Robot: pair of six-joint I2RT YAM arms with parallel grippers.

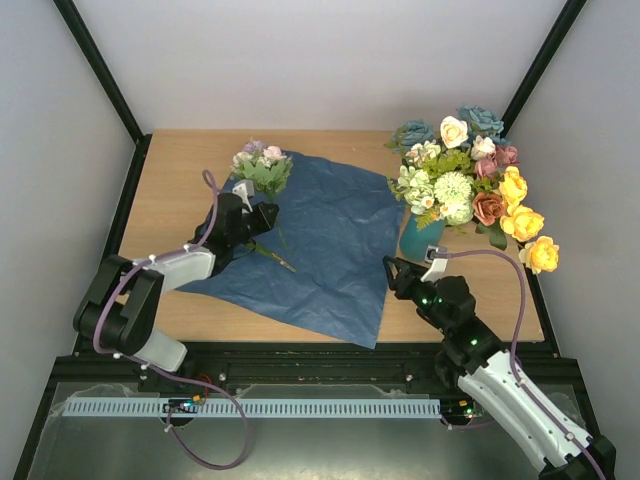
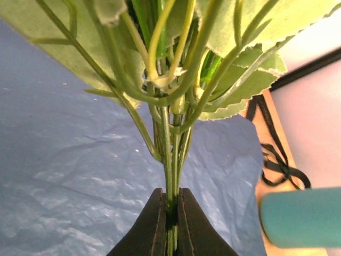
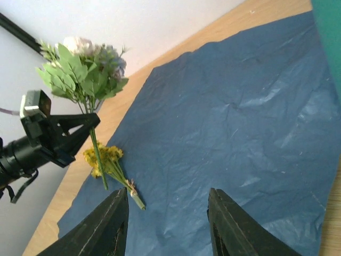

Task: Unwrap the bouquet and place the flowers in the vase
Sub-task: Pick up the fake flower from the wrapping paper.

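my left gripper (image 1: 262,214) has its jaws pressed together on the thin green stems of a small leafy sprig (image 1: 262,165) with pale pink and white blooms. it holds the sprig over the far left corner of the blue paper sheet (image 1: 335,240). the blooms are up and the stem ends point down at the paper.

a little yellow sprig (image 3: 109,160) lies flat on the left part of the paper, just under the held one.

the paper is spread open on the wooden table (image 1: 170,200), dark side up. the teal vase (image 1: 415,240) stands just beside the paper's right edge. it is full of flowers (image 1: 465,180) in blue, pink, rust, yellow, white and pale green.

my right gripper (image 1: 397,270) is by the paper's right edge, on the near side of the vase. its jaws are spread apart and nothing is between them.

a black ribbon (image 2: 277,154) lies on the table just off the paper's edge.
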